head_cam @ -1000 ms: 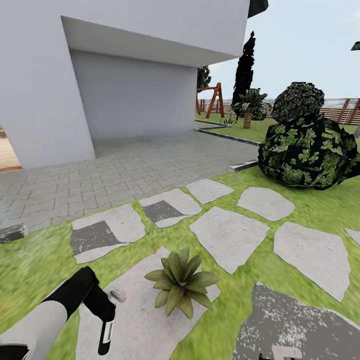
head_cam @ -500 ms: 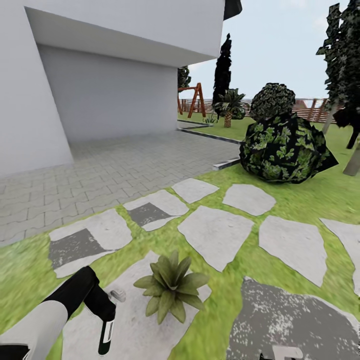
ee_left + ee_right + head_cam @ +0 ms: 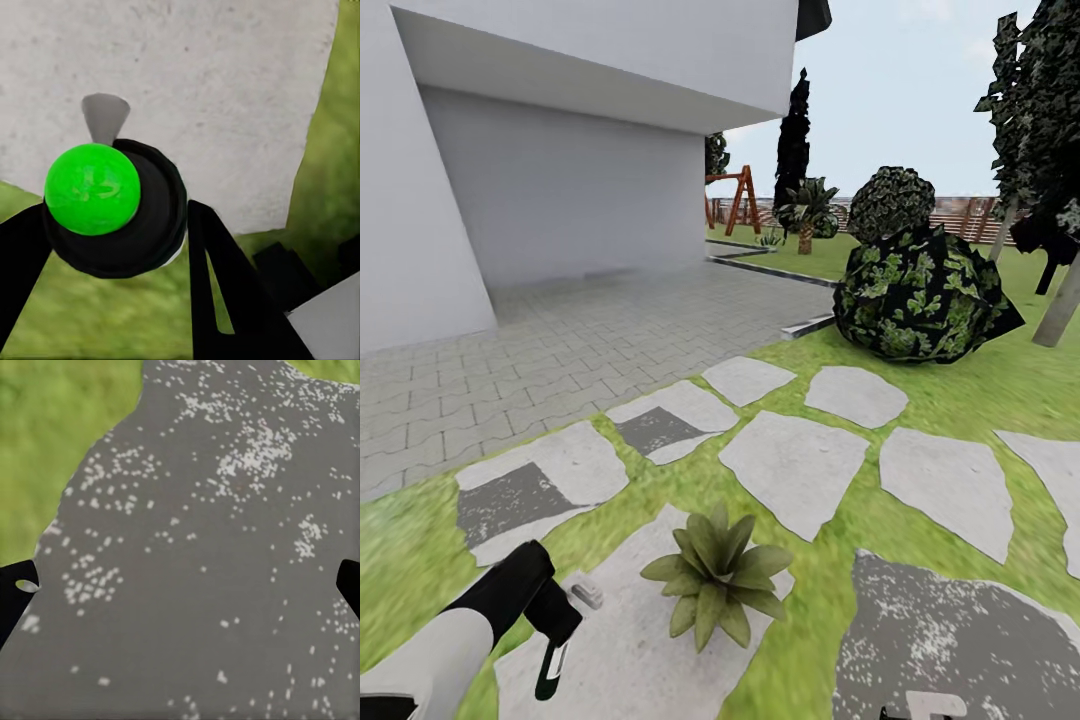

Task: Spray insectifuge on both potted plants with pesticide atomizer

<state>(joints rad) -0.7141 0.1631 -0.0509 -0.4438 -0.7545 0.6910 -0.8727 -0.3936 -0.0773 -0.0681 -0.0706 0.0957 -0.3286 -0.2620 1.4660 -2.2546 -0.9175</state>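
The pesticide atomizer [image 3: 552, 668] is held by the left gripper [image 3: 550, 615] at the lower left of the head view, hanging bottom-down over a pale stepping stone [image 3: 630, 640]. It is seen as a slim dark bottle with a white label on which no writing can be read; a small grey part of the gripper juts out toward the plant. In the left wrist view the atomizer [image 3: 112, 206] is seen end-on as a round black body with a bright green disc, clasped between the black fingers [image 3: 225, 292]. Just beside it on the same stone stands a potted plant [image 3: 715, 572], a rosette of pointed green leaves. The right gripper's fingertips [image 3: 15, 592] are spread wide over a dark grey stone speckled with white [image 3: 202, 547]. Further off lie lawn [image 3: 960, 390], a dark bush [image 3: 920, 290] and a white building [image 3: 560, 150].
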